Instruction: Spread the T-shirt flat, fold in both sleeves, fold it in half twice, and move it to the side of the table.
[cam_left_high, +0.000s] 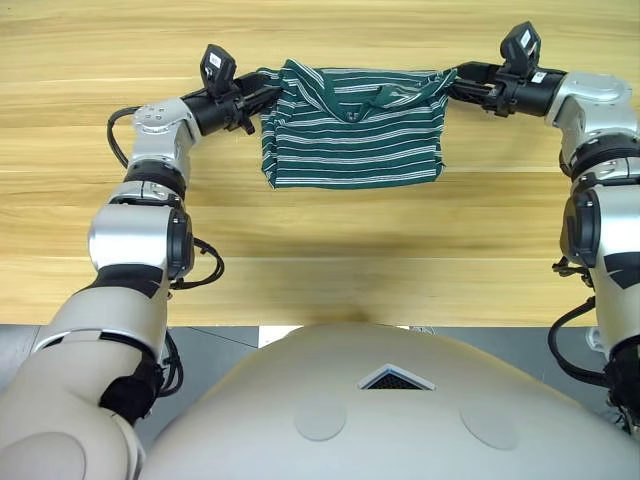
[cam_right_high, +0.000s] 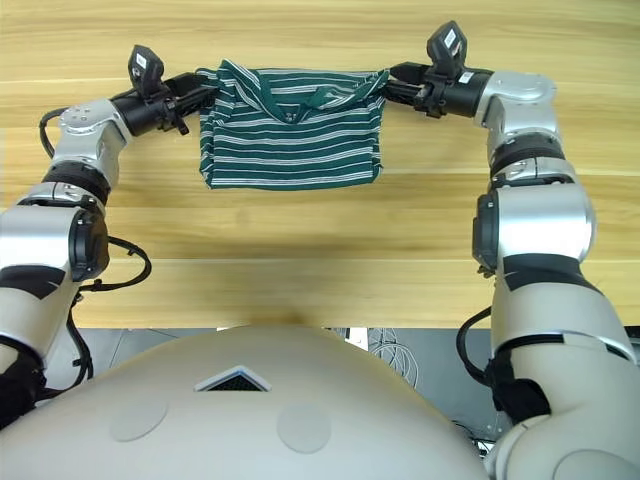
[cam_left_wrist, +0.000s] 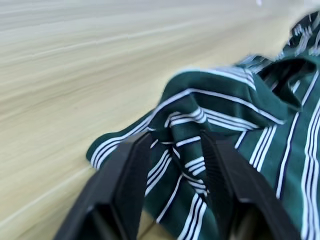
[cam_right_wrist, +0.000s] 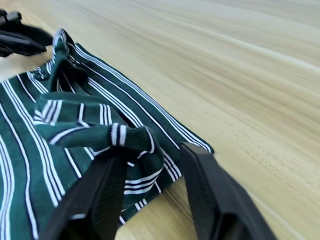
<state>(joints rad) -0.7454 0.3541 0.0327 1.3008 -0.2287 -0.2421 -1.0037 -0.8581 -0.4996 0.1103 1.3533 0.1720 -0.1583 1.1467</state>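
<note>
A pale wooden counter (cam_left_high: 320, 260) carries a green T-shirt (cam_left_high: 355, 140) with white stripes, folded into a rough rectangle and lying toward the far side, midway between the two arms. The left pincer (cam_left_high: 268, 97) pinches the T-shirt's far left corner, with the cloth bunched between its black fingers (cam_left_wrist: 125, 185). The right pincer (cam_left_high: 452, 82) grips the far right corner in the same way, with striped fabric gathered between its fingers (cam_right_wrist: 100, 195). The top edge is drawn out between the two.

cloth t-shirt (cam_left_high: 355, 140), matt wooden table (cam_left_high: 300, 240), seemingly plastic jaws
</note>
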